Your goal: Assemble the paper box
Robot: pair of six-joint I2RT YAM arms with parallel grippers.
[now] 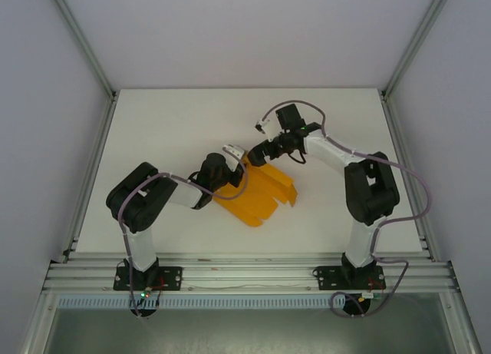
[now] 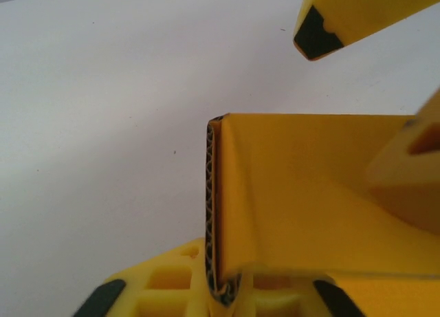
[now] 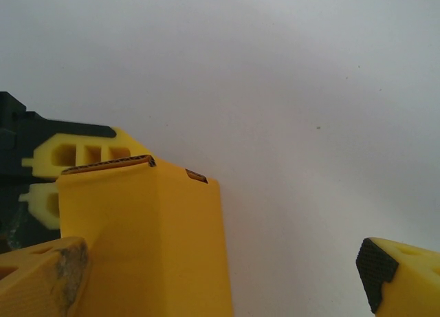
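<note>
Box [image 1: 257,193]: mid-table [image 1: 169,124], part-folded, near flaps lying flat. Further back: doubled far wall upright, pinched in almost-closed left gripper [image 2: 223,296]. Beyond: right gripper [image 3: 220,276] spread wide astride same wall, holding nothing. Step, likely: locking folded wall. Next, likely: press wall home, tuck tabs, steady sheet against sliding.
</note>
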